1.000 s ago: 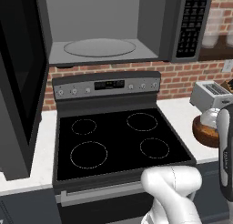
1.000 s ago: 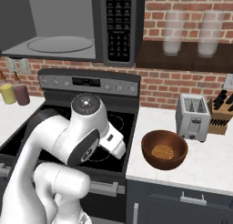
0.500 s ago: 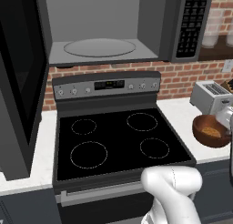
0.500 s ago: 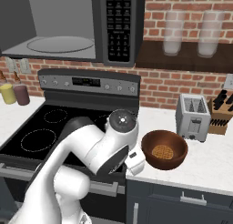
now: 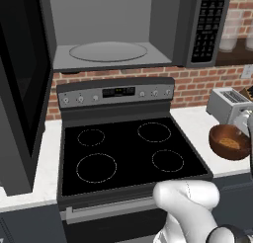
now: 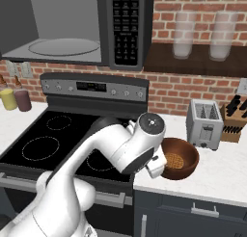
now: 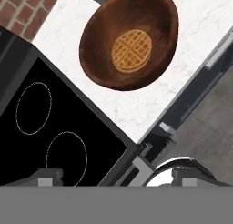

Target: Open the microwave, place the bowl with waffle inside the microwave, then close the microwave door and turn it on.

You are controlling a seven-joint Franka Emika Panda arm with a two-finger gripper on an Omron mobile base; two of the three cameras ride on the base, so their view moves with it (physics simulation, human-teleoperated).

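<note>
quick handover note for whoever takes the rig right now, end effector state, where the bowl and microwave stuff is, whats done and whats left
End effector: near the bowl's left rim in the right base view, holding nothing; it is open.
Microwave: open, cavity with bare turntable; microwave door swung out to the left.
Bowl with the waffle in it sits on the white counter right of the stove, in front of the toaster.
Done: door opened.
Left: grasp bowl, set it on the turntable, close door, start the microwave at the keypad.
</note>
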